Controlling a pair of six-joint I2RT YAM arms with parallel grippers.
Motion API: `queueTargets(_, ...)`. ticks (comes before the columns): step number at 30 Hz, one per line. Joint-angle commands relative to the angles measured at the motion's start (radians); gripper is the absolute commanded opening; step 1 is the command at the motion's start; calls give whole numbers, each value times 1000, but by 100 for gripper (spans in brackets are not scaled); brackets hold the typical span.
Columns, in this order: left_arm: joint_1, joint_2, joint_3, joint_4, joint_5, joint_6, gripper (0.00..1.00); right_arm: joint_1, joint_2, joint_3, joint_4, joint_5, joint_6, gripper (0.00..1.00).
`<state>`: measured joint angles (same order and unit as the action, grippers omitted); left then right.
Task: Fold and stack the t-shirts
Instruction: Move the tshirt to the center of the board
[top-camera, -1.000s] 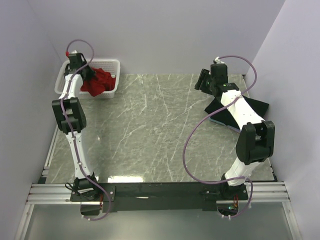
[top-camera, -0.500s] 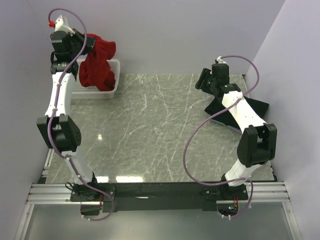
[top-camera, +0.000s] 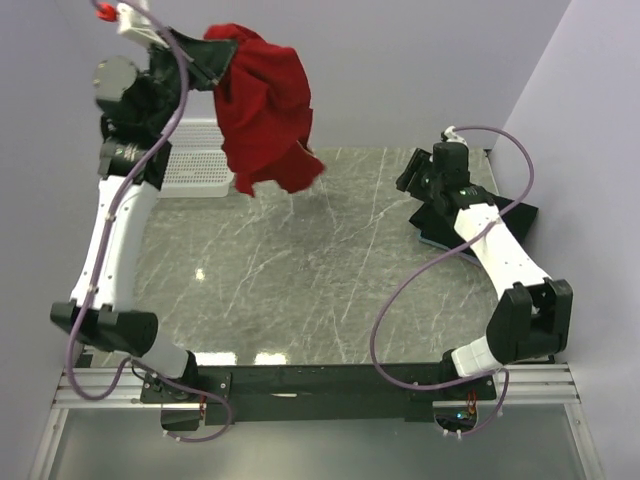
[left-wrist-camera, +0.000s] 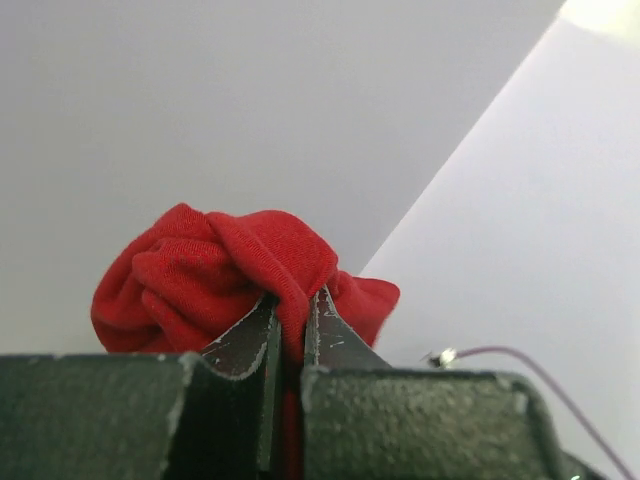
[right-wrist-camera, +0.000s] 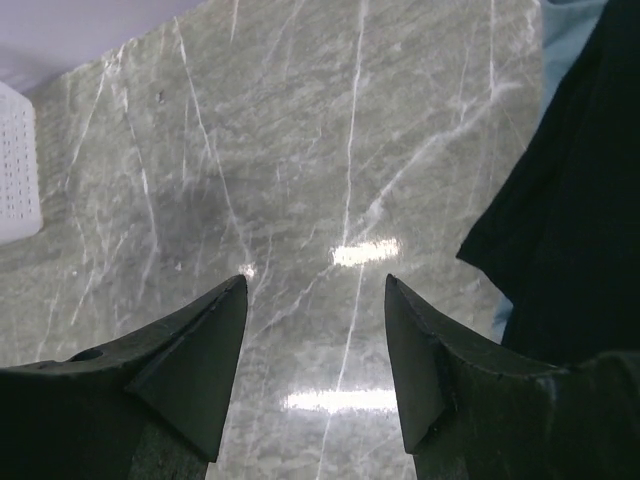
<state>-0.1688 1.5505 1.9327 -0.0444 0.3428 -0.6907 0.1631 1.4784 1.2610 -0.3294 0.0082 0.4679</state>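
Status: red t-shirt (top-camera: 265, 110) aloft.
We note a marble-look table (top-camera: 300, 270) boxed by pale lilac walls (top-camera: 400, 60). The left gripper (left-wrist-camera: 292, 305), clenched on the red t-shirt, holds it bunched, long axis hanging vertical, over the table's far left; half a second earlier it dangled above the white mesh basket (top-camera: 195, 172). The right gripper (right-wrist-camera: 315, 330) stands released near the black t-shirt (right-wrist-camera: 570, 220).

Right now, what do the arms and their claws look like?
The left arm and right arm have white links and black joints; a purple cable loops along each. The left claw and right claw are black, with two wedge-shaped fingers.
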Motion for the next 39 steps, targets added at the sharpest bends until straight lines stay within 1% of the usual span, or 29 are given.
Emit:
queueTargets(1,2,-110,8,159,1,-85,0,-2,-84,-37,12,21,12,64)
queueTargets(3,-5,-130,-29,161,7,-98,0,-4,-108,-61,7,26,11,64)
queueTargets(6,-14,-168,-144,101,-11,-110,0,-2,-141,-94,-2,27,11,64)
queueTargets(7,-14,-178,-214,10,-57,-113,9,-4,-150,-101,-3,27,11,64)
queueTargets(9,-14,-178,-289,-120,-129,-131,36,-2,-173,-129,-8,26,8,64)
queueTargets(10,-14,-156,-369,-241,-174,-148,62,-4,-181,-140,-8,24,5,64)
queueTargets(11,-12,-139,-406,-289,-168,-141,70,-2,-188,-161,-8,19,0,64)
queueTargets(13,-23,-75,-504,-340,-142,-77,79,4,-204,-176,-23,7,-21,64)
queueTargets(14,-28,-57,-529,-413,-137,-67,82,7,-207,-187,-28,3,-32,64)
queueTargets(16,-60,-36,-613,-440,-157,-24,84,26,-207,-198,-49,-5,-70,64)
queueTargets(18,-86,-50,-655,-462,-209,-6,84,42,-199,-215,-71,-40,-110,64)
queueTargets(20,-136,-84,-702,-471,-292,19,84,56,-184,-235,-80,-89,-139,64)
queueTargets(22,-190,-104,-738,-494,-332,34,84,65,-167,-252,-91,-150,-153,64)
queueTargets(26,-291,-92,-742,-561,-331,57,81,104,-103,-281,-76,-226,-164,63)
queueTargets(27,-348,-84,-739,-575,-312,66,81,116,-87,-282,-71,-237,-160,63)
queueTargets(29,-408,-73,-736,-589,-311,82,79,150,-41,-270,-65,-261,-155,62)
queueTargets(30,-458,-58,-738,-597,-312,79,78,160,-26,-261,-77,-261,-155,62)
queueTargets(33,-536,-5,-730,-643,-311,60,66,190,14,-236,-94,-258,-161,61)
queueTargets(34,-557,9,-727,-678,-333,47,60,194,19,-238,-95,-260,-158,61)
queueTargets(36,-610,42,-727,-702,-356,14,56,199,19,-250,-83,-267,-141,61)
queueTargets(37,-626,48,-729,-712,-393,4,54,199,14,-264,-79,-270,-132,61)
queueTargets(39,-662,54,-741,-729,-410,-19,50,200,5,-278,-77,-269,-124,61)
